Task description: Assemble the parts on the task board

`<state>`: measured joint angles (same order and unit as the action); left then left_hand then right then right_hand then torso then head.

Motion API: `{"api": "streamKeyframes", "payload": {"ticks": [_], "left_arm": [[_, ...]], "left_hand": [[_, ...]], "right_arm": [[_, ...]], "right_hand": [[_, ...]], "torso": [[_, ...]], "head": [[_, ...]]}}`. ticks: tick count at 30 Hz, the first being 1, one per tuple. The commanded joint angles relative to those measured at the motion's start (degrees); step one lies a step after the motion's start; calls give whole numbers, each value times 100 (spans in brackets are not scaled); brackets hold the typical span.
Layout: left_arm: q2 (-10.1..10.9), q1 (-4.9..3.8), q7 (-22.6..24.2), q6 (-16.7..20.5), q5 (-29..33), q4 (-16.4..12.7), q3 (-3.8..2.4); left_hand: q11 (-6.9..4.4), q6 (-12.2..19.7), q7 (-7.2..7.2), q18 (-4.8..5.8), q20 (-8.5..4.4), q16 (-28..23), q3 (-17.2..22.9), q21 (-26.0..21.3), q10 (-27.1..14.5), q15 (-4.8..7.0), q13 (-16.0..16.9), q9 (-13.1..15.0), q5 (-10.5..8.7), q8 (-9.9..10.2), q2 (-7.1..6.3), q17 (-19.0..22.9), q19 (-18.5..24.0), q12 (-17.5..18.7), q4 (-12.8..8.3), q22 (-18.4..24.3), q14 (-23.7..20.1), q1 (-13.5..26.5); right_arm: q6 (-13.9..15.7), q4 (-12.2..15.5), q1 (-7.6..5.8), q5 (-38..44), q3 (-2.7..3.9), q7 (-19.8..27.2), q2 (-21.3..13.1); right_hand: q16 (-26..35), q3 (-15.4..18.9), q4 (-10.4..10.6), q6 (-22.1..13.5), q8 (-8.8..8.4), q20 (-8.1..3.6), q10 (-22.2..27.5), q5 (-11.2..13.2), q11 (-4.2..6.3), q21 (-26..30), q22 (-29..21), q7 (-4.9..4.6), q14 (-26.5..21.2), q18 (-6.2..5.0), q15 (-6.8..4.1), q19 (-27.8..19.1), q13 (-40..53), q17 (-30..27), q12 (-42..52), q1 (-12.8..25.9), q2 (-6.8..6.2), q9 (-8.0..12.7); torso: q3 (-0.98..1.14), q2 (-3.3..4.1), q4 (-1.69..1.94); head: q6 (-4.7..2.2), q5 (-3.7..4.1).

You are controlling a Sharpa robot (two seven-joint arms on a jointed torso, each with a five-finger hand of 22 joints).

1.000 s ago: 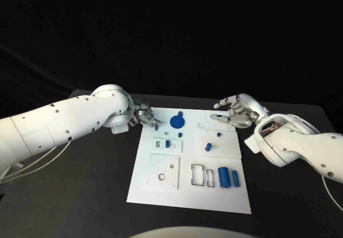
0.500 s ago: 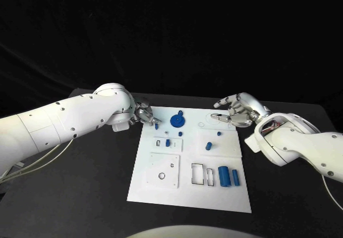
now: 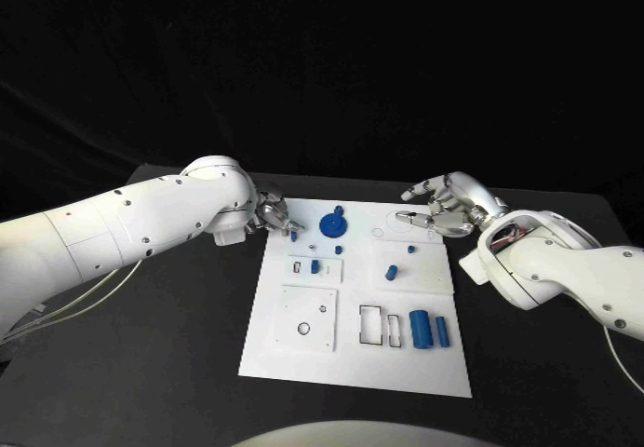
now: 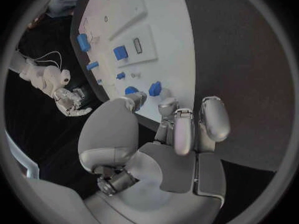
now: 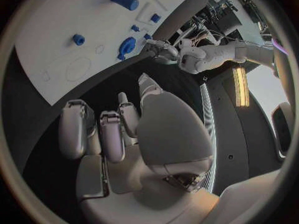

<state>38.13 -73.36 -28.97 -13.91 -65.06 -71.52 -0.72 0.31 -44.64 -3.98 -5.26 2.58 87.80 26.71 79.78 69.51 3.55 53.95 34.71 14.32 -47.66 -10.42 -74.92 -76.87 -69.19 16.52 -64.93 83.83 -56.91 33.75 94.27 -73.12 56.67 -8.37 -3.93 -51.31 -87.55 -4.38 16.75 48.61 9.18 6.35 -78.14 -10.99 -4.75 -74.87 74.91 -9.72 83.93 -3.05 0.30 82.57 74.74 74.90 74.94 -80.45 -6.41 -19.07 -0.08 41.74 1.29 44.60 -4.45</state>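
So the task board is a flat matte white plate, rectangular, lying in the middle of the black table. It has a few raised white square panels on it and some cutouts: two rectangular slots outlined in black near the close edge, plus a small oval hole in one panel.

The parts are smooth blue plastic by the look of it. There's a round disc-shaped piece at the far end of the board, two long cylinders lying side by side near the close right corner, a short tilted peg on the right panel, and a little upright block on the left panel.

The left hand is shiny silver metal with rounded segments, sitting right at the board's far left corner. In the left wrist view its fingertips are still apart near a small blue piece at the board edge, so it's not actually pinching it.

The right hand hovers over the far right end of the board, fingers curved but apart, holding nothing.
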Motion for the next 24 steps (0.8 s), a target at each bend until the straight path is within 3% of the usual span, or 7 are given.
{"api": "streamKeyframes", "payload": {"ticks": [1, 14, 19, 23, 24], "left_arm": [[-29, -7, 34, -98, -8, 22, 7], [-87, -7, 48, -123, 51, 75, 25], [-95, -7, 76, -69, 164, 85, 35], [-87, -7, 128, 21, 363, 86, 46], [-82, -7, 145, 54, 400, 84, 48]], "left_hand": [[4, -9, -46, 26, 40, -27, -34, -26, -55, -40, -8, -9, 4, 30, -6, -1091, -9, 20, 3, 6, 485, -43], [3, -67, -43, 19, 59, -31, -69, -36, -89, -45, 2, -35, -7, 119, 186, -1086, 12, 14, -35, 17, 480, -606], [-27, -78, -9, 15, 44, -35, 118, -42, -113, -21, -20, -19, -15, 133, 344, -1081, 23, 41, -164, 23, 479, -1155], [-34, -27, -6, 3, 36, -54, 400, -80, -187, -15, -122, 23, -113, 111, 490, -1052, 71, 132, -287, 88, 466, -1512], [-29, 6, -10, -1, 37, -61, 557, -90, -205, -16, -144, 41, -287, 101, 531, -1042, 85, 156, -341, 107, 462, -1622]], "right_arm": [[-27, -5, 3, 18, 2, 32, 6], [-49, -36, 3, 18, 2, -2, 12], [-54, -42, 3, 18, 1, -10, 15], [-59, -47, 3, 18, 1, -13, 20], [-62, -49, 3, 18, 1, -14, 21]], "right_hand": [[23, 0, -10, 13, -31, 10, 34, -37, -15, 17, 357, -15, 433, -73, 25, -34, 1, 811, -16, 63, 5, 9], [30, -5, -14, 19, -31, 9, 42, -45, -14, 41, 340, -14, 430, -78, 24, -44, -10, 798, -26, 68, 6, 10], [30, -7, -14, 20, -31, 9, 42, -49, -13, 45, 338, -13, 430, -79, 24, -45, -10, 799, -26, 68, 7, 10], [32, -7, -14, 21, -30, 9, 45, -50, -13, 56, 330, -13, 428, -81, 24, -50, -14, 794, -30, 67, 8, 10], [32, -7, -14, 21, -30, 9, 45, -50, -13, 56, 330, -13, 428, -81, 24, -50, -14, 794, -30, 67, 8, 10]], "torso": [[1, -6, 5], [1, -7, 6], [4, -6, 1], [8, -10, 8], [5, -9, 9]], "head": [[13, 7], [33, 10], [32, 0], [33, -3], [40, -4]]}}
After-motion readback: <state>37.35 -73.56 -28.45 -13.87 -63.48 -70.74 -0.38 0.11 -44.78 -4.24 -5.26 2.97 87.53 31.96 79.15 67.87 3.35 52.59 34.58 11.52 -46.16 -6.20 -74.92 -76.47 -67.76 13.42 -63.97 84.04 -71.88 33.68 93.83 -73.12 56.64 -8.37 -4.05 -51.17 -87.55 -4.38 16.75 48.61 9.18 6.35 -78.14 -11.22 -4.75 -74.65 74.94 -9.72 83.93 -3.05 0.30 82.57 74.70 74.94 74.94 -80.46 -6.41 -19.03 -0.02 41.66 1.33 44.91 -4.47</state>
